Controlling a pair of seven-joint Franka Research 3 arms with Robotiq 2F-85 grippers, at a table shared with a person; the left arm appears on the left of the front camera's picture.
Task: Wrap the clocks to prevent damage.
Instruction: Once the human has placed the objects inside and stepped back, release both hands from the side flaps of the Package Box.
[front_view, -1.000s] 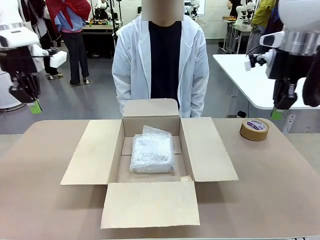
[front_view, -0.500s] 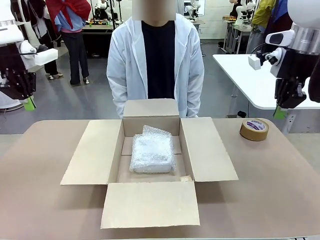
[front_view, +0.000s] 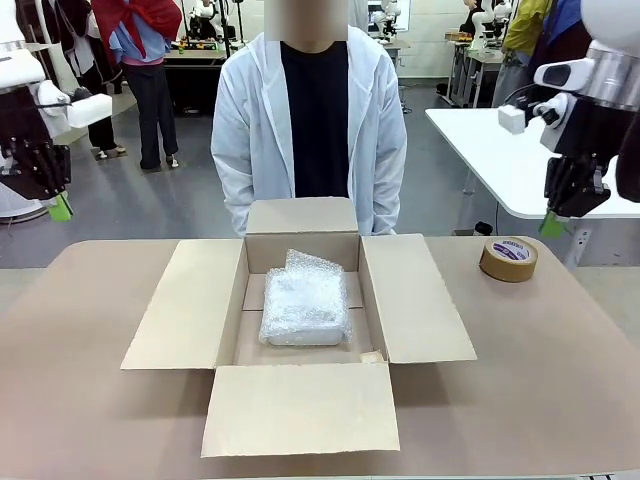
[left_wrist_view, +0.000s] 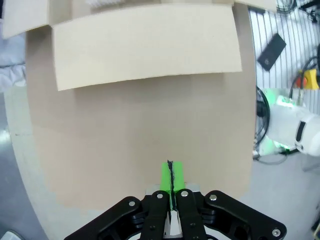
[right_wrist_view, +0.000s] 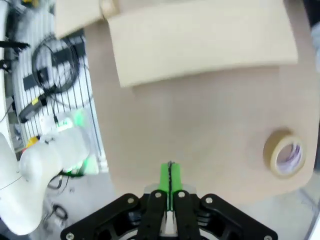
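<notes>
The clocks (front_view: 305, 303) lie as one whitish bubble-wrap bundle inside the open cardboard carton (front_view: 185, 305) at the table's middle. My left gripper (front_view: 60, 208) hangs shut high at the left edge, well clear of the carton, with nothing in it. In the left wrist view its green pads (left_wrist_view: 171, 176) press together above bare table, a carton flap (left_wrist_view: 145, 45) beyond. My right gripper (front_view: 551, 224) hangs shut high at the right, above and to the right of the tape roll (front_view: 508, 259). Its pads (right_wrist_view: 170, 177) also meet with nothing between them.
A person in a white coat (front_view: 315, 120) stands at the far side just behind the carton, arms down. The brown tape roll (right_wrist_view: 283, 153) lies on the table right of the carton. The carton's four flaps are open. Bare tabletop (front_view: 80, 380) surrounds it.
Both arms have shifted only slightly near the picture's edges. The person has shifted slightly left. The bundle and carton have not moved.
</notes>
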